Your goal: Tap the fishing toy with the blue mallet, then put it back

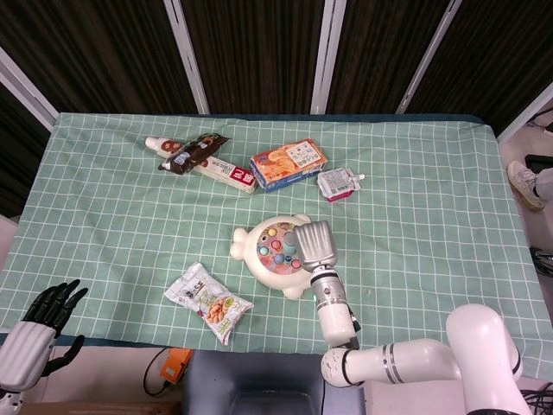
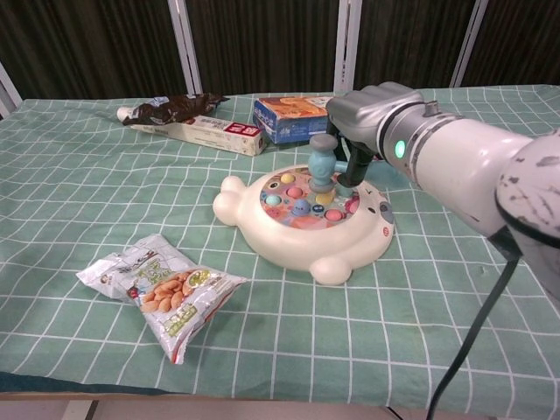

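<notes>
The fishing toy (image 1: 249, 247) (image 2: 306, 249) is a white, fish-shaped board with coloured pegs, lying at the middle front of the green checked cloth. My right hand (image 1: 314, 243) (image 2: 374, 115) hovers over the toy's right side and grips the handle of the blue mallet (image 2: 322, 163). The mallet's handle is held level, its head raised just above the pegs near the toy's far edge. In the head view the hand hides most of the mallet. My left hand (image 1: 45, 316) hangs off the table's front left corner, fingers apart and holding nothing.
A snack bag (image 1: 208, 303) (image 2: 164, 294) lies front left of the toy. Behind the toy are an orange-blue box (image 1: 288, 163) (image 2: 282, 117), a long white carton (image 1: 226, 172) (image 2: 219, 134), a brown wrapper (image 1: 193, 152) (image 2: 171, 107) and a pink pouch (image 1: 335, 183).
</notes>
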### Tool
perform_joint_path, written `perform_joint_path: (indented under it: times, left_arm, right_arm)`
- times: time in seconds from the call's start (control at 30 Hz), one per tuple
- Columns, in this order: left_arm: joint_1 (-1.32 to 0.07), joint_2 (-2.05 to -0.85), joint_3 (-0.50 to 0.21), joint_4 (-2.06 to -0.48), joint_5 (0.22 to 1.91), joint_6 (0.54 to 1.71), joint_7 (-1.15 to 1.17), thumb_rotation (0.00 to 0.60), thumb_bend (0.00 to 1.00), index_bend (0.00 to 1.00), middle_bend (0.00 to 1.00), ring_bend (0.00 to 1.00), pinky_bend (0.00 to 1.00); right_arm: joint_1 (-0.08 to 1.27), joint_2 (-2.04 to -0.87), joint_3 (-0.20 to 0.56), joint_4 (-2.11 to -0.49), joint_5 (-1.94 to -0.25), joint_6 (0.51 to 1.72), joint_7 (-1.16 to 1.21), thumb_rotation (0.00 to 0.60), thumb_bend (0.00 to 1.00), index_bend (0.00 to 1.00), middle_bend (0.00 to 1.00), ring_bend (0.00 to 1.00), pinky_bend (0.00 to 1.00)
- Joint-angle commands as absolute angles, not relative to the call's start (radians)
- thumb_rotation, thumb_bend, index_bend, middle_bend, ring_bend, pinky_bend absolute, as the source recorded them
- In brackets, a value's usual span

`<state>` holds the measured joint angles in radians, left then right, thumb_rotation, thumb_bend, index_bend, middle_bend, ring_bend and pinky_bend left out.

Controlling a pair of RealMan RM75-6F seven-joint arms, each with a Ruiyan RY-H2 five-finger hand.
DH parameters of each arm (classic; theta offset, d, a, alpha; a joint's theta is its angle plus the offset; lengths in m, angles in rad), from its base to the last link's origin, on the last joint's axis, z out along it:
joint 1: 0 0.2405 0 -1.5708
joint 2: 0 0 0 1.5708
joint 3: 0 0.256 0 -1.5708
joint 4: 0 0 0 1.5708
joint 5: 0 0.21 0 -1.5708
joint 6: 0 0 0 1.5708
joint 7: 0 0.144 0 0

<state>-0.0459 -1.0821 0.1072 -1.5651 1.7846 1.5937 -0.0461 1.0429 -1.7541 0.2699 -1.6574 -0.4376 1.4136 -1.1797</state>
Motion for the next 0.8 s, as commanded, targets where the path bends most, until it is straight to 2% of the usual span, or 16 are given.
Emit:
perform_joint_path:
  times: [0.03, 0.8]
  left_arm:
    - [-0.045, -1.082, 0.107, -1.565, 1.785, 1.596, -0.048, 0.6, 0.39, 0.0, 0.0, 0.0, 0.11]
    - [-0.046, -1.082, 0.106, -1.564, 1.784, 1.594, -0.048, 0.6, 0.39, 0.0, 0.0, 0.0, 0.11]
  right_arm:
    - [1.044, -1.759, 0.267, -1.647, -0.43, 1.416, -1.196, 0.6, 0.77, 1.0, 0.78, 0.76, 0.74]
    - [1.036, -1.761, 0.275, -1.629, -0.415, 1.416, -1.246, 0.6, 0.77, 1.0, 0.78, 0.76, 0.74]
